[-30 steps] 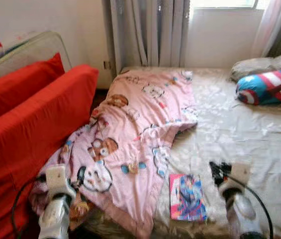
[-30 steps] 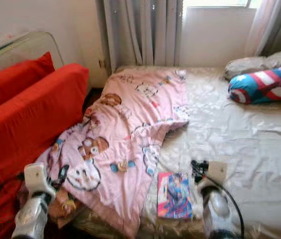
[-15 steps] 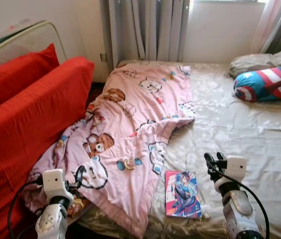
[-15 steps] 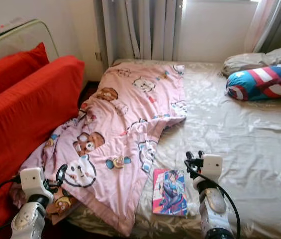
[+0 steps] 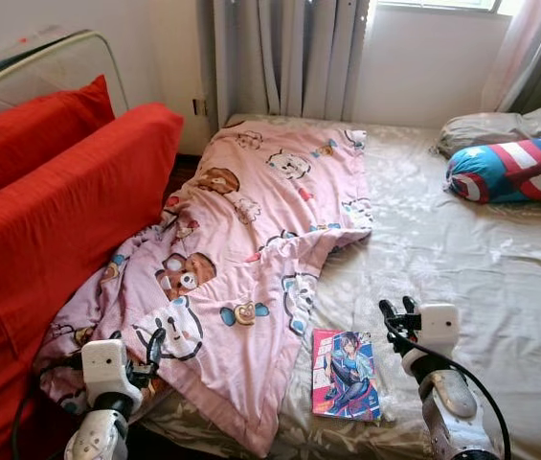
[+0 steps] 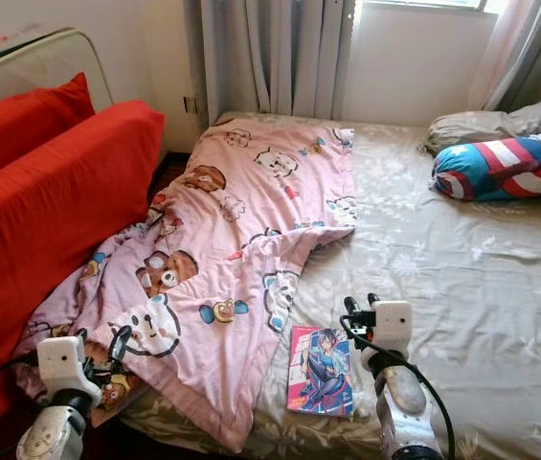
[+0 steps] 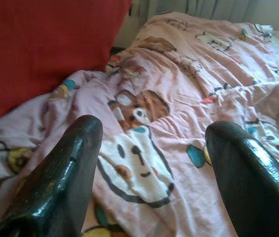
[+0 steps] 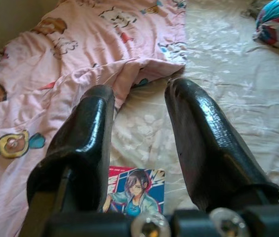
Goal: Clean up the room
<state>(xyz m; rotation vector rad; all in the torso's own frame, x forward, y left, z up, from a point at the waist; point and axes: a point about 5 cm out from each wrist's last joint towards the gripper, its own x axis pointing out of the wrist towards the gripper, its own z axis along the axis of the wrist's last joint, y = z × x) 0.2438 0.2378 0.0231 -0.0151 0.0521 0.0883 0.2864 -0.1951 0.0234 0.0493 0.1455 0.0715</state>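
Tidying is judged barely begun — nothing is yet being lifted. The pink blanket (image 5: 251, 249) is lying rumpled across the bed (image 5: 462, 249), one edge trailing off beside the red sofa (image 5: 50, 220); a comic book (image 5: 347, 374) is resting on the bed just beside the blanket's lower edge. The left gripper (image 7: 151, 173) is being held released, fingers wide, over the blanket, grasping nothing. The right gripper (image 8: 139, 143) is being held partly spread above the book — empty.

Bed (image 5: 462, 240), beige patterned sheet. Red sofa (image 5: 50, 240) along its left side. Grey curtains (image 5: 284, 57) on pale wall; window (image 5: 433, 5) at right, daylight entering.
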